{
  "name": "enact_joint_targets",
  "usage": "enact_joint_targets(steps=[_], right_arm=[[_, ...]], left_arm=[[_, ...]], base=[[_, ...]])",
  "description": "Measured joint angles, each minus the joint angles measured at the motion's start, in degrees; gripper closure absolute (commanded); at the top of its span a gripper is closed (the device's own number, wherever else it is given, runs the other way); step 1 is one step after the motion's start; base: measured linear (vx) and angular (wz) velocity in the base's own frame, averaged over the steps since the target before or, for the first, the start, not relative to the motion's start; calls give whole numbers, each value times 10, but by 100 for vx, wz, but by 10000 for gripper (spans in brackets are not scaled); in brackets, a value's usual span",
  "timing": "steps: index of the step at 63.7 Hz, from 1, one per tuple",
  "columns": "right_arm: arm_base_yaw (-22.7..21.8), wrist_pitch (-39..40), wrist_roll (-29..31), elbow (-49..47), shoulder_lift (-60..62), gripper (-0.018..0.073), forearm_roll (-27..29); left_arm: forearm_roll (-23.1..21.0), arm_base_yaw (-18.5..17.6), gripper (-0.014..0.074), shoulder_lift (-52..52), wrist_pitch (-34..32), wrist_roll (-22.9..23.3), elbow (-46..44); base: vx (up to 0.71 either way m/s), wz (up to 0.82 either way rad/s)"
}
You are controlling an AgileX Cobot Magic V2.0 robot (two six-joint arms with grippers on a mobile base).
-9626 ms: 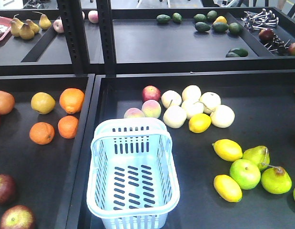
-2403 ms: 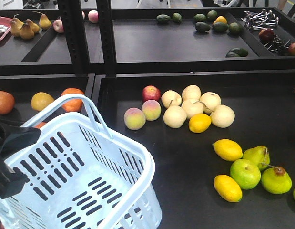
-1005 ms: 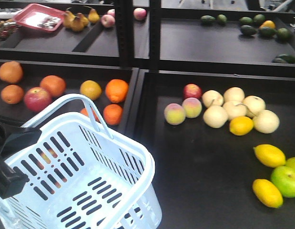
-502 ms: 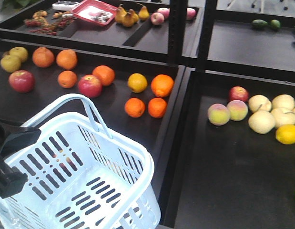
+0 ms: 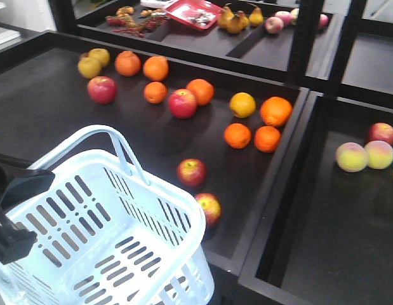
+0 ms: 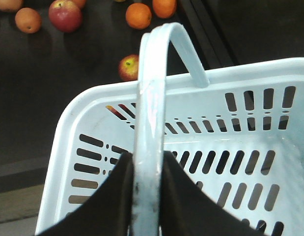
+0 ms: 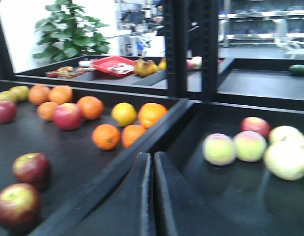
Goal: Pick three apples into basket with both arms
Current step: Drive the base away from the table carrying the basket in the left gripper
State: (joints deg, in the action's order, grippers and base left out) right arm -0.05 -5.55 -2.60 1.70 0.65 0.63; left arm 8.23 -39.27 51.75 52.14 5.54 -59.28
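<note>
The pale blue basket point(image 5: 177, 202) hangs tilted at the lower left, and my left gripper point(image 5: 12, 213) is shut on its loop handle point(image 5: 123, 152). In the left wrist view the dark fingers point(image 6: 112, 196) clamp the handle point(image 6: 152, 98) from both sides above the basket point(image 6: 240, 73). Two dark red apples point(image 5: 192, 171) point(image 5: 209, 208) lie on the black tray just beyond the basket's far rim. Two more red apples point(image 5: 182, 103) point(image 5: 101, 89) sit farther back. My right gripper point(image 7: 152, 164) is shut on nothing and hovers over the tray divider, with apples point(image 7: 31, 168) point(image 7: 14, 204) to its left.
Several oranges point(image 5: 237, 135) and a yellowish fruit point(image 5: 242, 105) lie among the apples. A raised black divider point(image 5: 291, 171) separates this tray from the right one, which holds peaches point(image 5: 352, 156). Black uprights point(image 5: 304, 38) and a rear shelf with a red tray point(image 5: 193, 13) and pears stand behind.
The view has swung left. The left tray with oranges and apples now fills the frame, and the right tray's fruits have slid off to the right. The basket stays held in the same pose.
</note>
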Motion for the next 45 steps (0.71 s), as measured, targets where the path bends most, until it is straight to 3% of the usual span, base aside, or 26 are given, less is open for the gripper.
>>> enact_joint_targets(steps=[45], right_arm=[[0,0,0,0,0,563,0]], left_arm=[[0,0,603,0,0,0,0]], base=[[-10,39]])
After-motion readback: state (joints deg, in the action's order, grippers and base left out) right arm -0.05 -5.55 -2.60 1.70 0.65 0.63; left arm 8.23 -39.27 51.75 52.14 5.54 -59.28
